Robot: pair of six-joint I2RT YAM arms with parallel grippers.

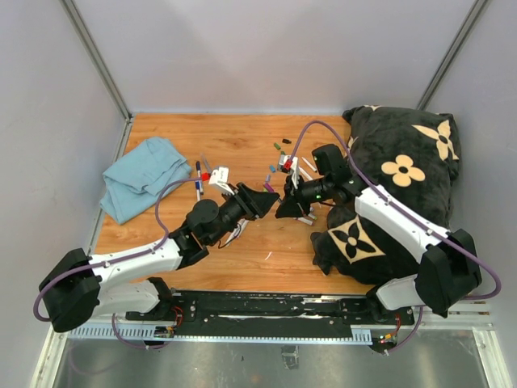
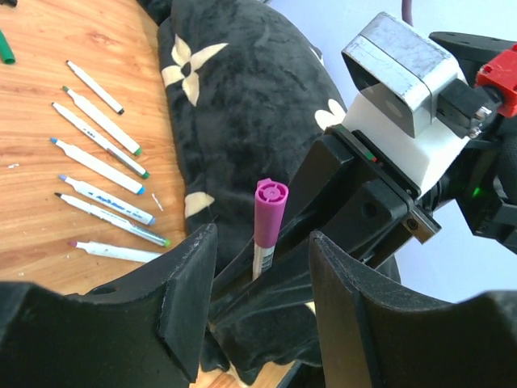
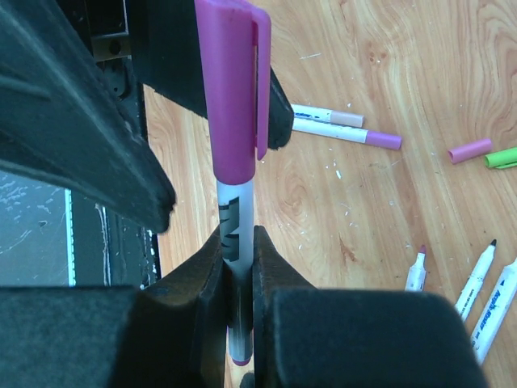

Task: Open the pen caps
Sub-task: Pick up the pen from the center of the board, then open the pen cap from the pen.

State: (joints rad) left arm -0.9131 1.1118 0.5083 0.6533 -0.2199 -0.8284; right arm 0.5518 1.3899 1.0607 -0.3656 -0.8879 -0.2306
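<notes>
Over the wooden table, near the black flowered pillow, my right gripper is clamped on a white pen; black print on its barrel is half hidden, unreadable. Its purple cap is on, standing between my left gripper's parted fingers, seemingly touching neither.

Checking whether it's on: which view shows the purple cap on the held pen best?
Right wrist: the purple cap shows side-on, full length, clip included, on its pen. Left wrist shows its end and one side; top external: too small to tell.
</notes>
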